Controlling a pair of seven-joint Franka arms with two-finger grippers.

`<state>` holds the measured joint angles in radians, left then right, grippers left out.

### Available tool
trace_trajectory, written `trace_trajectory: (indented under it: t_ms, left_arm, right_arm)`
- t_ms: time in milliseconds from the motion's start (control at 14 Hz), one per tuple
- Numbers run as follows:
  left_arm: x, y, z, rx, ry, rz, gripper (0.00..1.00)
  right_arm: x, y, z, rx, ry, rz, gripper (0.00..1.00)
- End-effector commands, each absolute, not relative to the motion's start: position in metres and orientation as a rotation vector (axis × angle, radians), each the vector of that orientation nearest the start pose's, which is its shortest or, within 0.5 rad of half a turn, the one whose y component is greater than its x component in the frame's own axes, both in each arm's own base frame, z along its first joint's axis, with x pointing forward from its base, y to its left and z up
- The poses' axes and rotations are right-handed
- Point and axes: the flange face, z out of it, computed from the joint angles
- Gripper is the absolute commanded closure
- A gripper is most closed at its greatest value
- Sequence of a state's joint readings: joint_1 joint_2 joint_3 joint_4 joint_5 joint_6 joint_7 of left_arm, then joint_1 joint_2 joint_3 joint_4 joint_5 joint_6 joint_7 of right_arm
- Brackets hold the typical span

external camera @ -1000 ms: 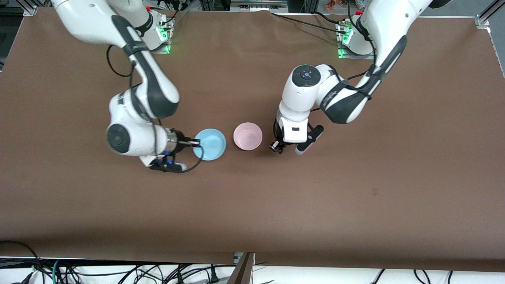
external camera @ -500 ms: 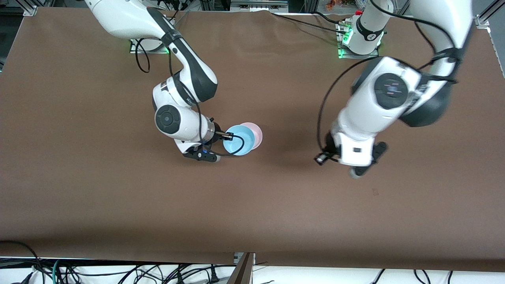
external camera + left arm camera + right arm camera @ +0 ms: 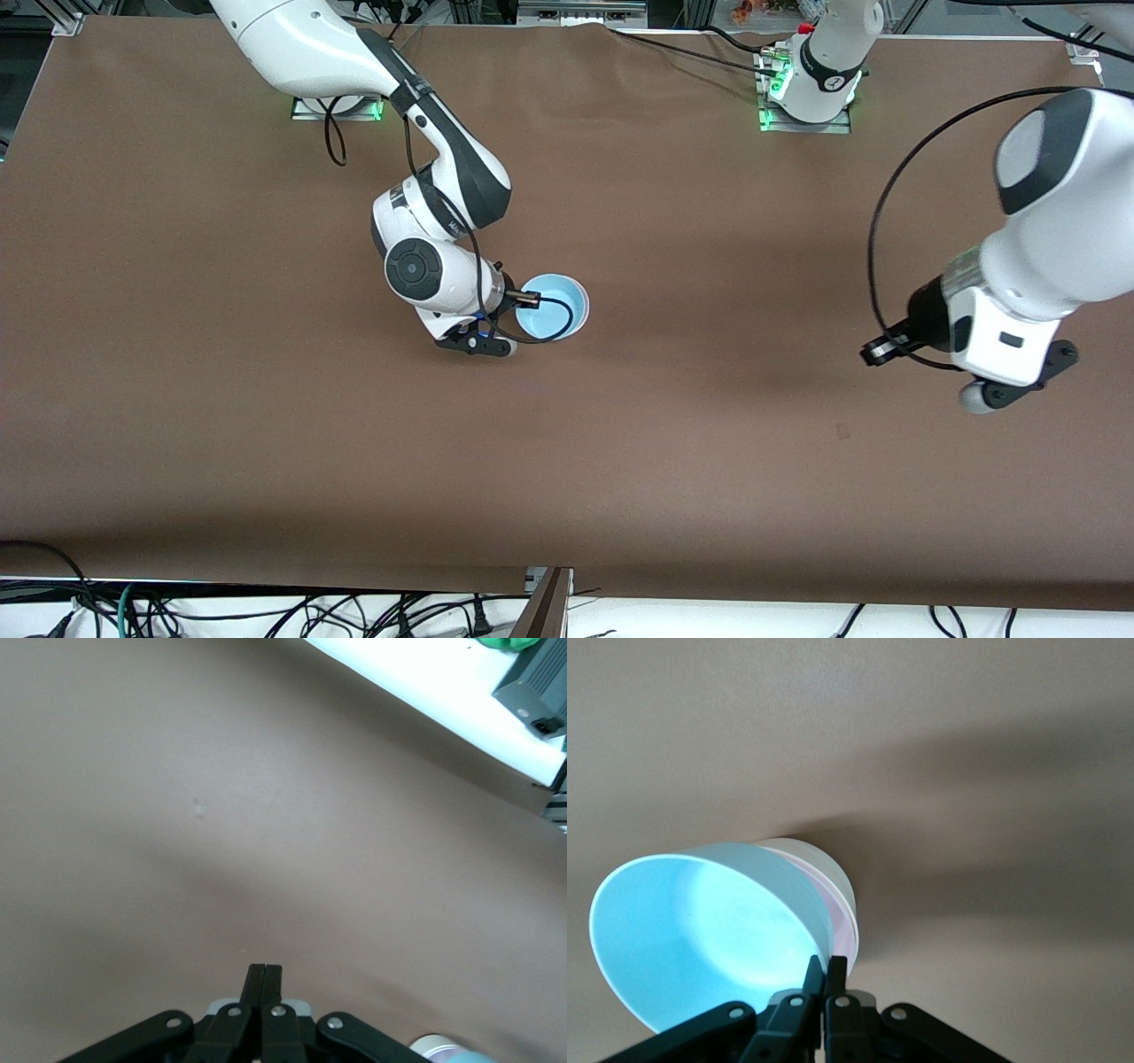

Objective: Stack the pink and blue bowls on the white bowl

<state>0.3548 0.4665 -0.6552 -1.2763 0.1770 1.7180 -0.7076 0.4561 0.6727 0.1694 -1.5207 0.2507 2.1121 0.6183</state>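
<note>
- You see only slivers of the pale pink glossy bowl (image 3: 843, 904) and white bowl (image 3: 824, 864) under the sky-blue glossy round bowl (image 3: 554, 306).
- Right gripper (image 3: 524, 301) pinches the blue rim.
- Left gripper (image 3: 263, 973), jaws together, empty, hangs over bare brown table (image 3: 709, 443).

Table: brown mat (image 3: 620, 461) covers the top.
Front edge: tangled cables (image 3: 266, 616) on white floor.
Corners: aluminium frame posts (image 3: 1085, 40).

blue bowl (image 3: 556, 306) in pink bowl (image 3: 837, 904) mid-table, held at rim by right gripper (image 3: 521, 300); left gripper (image 3: 873, 353) well apart, over left arm's end.
</note>
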Motion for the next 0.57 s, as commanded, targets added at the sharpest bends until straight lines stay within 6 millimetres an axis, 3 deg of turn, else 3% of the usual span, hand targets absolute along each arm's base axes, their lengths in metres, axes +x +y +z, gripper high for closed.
trace_trajectory:
  t_ms: [0,286,500]
  left_arm:
    - [0.663,-0.071,0.54,-3.204,-0.557,0.034,0.92]
    - [0.649,-0.034,0.539,-3.212,-0.399,0.07,0.87]
    - [0.636,-0.02,0.535,-3.195,-0.283,0.082,0.83]
  right_arm:
    - [0.567,0.417,0.257,-2.915,0.226,0.343,1.0]
    - [0.566,0.419,0.252,-2.918,0.221,0.346,1.0]
    - [0.565,0.419,0.25,-2.921,0.218,0.349,1.0]
